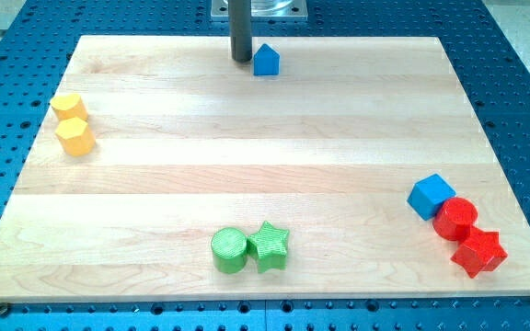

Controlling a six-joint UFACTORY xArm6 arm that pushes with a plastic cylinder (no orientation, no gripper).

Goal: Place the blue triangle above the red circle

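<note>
Rod end effector, no jaws to open or close and nothing held: my tip (242,60) rests on the wooden board (247,156) near the view's top edge, at roughly 12 o'clock from the board's centre. Blue triangle (266,60), a small house-like pointed block, sits just beside my tip at its 3 o'clock; whether the two touch cannot be determined.

Red circle (455,219) lies at about 4 o'clock from the board's centre, well apart from the blue triangle. Blue cube (431,196) touches it at its 10 o'clock. Red star (478,253) touches it at its 5 o'clock.

Green circle (230,250) and green star (269,245) stand touching side by side at 6 o'clock, near the view's bottom edge.

A yellow hexagonal block and a yellow heart-shaped block stand in contact at 9 o'clock, near the view's left edge.
</note>
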